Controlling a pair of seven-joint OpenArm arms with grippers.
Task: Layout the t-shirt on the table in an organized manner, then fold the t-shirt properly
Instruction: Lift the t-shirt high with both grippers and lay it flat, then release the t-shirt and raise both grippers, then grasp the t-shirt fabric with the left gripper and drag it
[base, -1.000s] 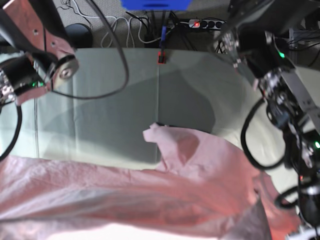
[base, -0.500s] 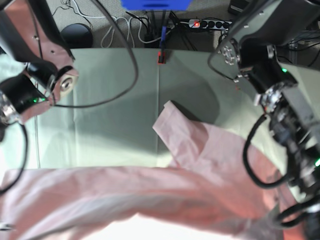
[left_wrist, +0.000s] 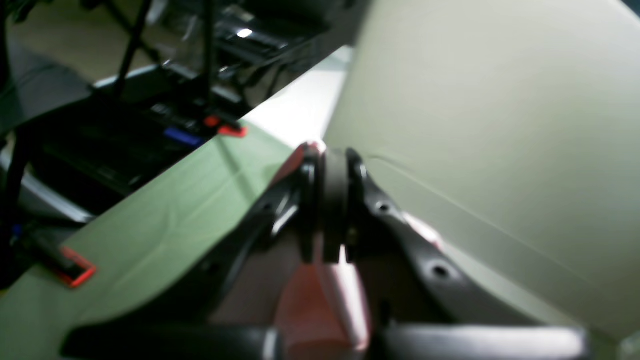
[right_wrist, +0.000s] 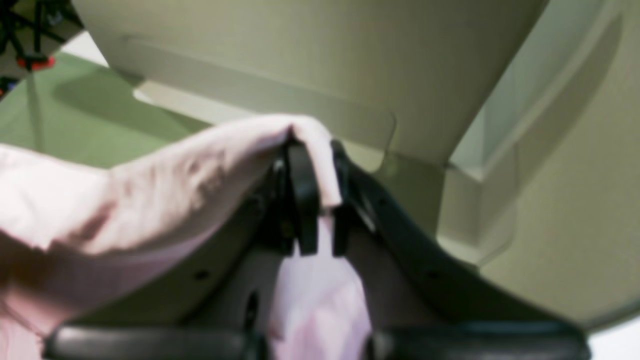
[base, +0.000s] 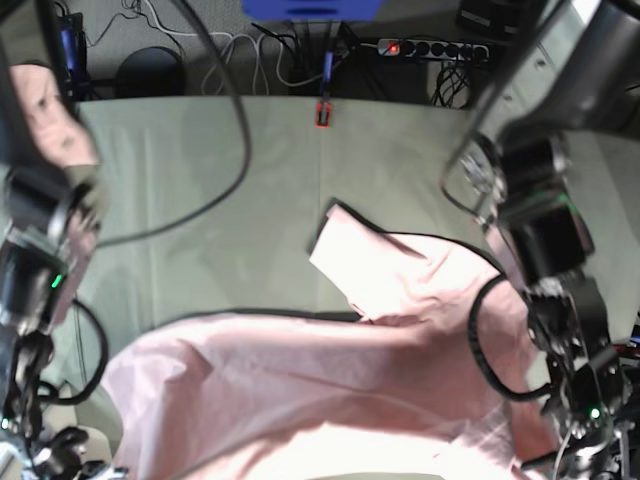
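The light pink t-shirt (base: 330, 390) hangs spread between both arms over the near part of the table (base: 220, 180). One sleeve (base: 375, 265) lies flat on the cloth at the middle. No lettering shows. My left gripper (left_wrist: 327, 160) is shut on a pinch of the pink fabric (left_wrist: 320, 305), above the table's green cloth (left_wrist: 165, 220). My right gripper (right_wrist: 310, 150) is shut on a folded edge of the t-shirt (right_wrist: 150, 185), which drapes off to the left. In the base view both grippers are partly visible at the bottom corners.
A red clamp (base: 322, 113) sits at the table's far edge, another on its edge in the left wrist view (left_wrist: 75, 265). Cables and a power strip (base: 430, 47) lie on the floor behind. The arms' bodies (base: 540, 220) (base: 40, 250) stand over the table's sides.
Both arms have moved away from the camera and lower in the base view. The shirt's body has come down and narrowed on the left. The sleeve has shifted slightly right.
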